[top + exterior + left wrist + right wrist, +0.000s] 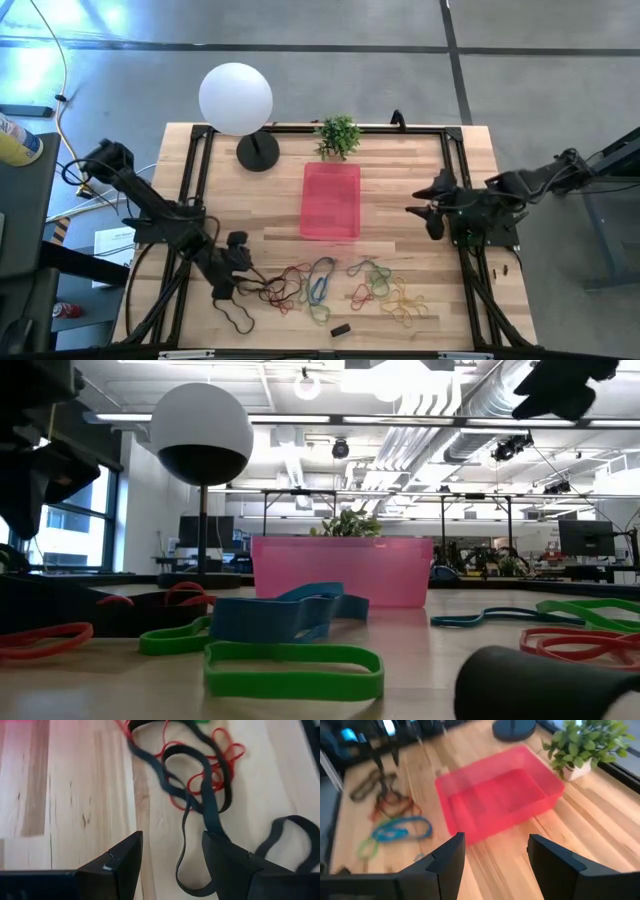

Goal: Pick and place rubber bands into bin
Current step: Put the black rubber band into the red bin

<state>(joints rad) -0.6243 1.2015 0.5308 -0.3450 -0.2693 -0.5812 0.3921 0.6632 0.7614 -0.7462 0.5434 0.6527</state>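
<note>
Bands (330, 290) all lay loose on the table (400, 180) near its front edge; the bin (331, 200) looked empty, so nothing was done. Left gripper (225, 285) hung, fingers apart, over black bands (200, 810); right gripper (425, 215) waited, fingers apart, beside the bin.

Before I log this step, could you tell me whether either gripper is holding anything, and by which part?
Nothing is held. The left gripper is open over a black rubber band; the right gripper is open, facing the bin.
</note>
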